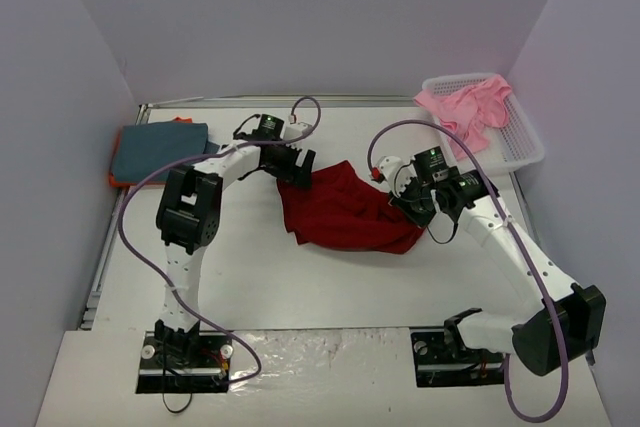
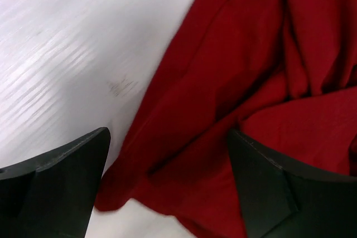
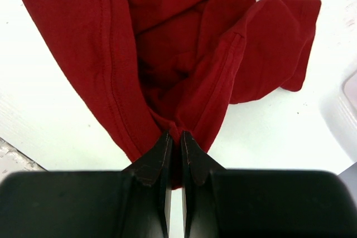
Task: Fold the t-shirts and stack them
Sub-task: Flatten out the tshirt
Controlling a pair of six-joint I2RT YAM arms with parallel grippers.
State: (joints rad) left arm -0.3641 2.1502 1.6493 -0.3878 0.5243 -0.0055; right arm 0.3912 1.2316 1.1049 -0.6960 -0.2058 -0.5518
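Dark red soft cloth t-shirt (image 1: 345,212) is hanging limp from the pinching right gripper (image 3: 174,140), its hem lying between the wide-open left gripper (image 2: 167,185) fingers.

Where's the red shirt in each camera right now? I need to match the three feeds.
Top external: red shirt crumpled mid-table, between the two arms.
Left wrist: fills the right half, its edge lying between the open left fingers.
Right wrist: spreads across the upper frame, a fold pinched in the shut right fingers.
Shared landmark: the white table.
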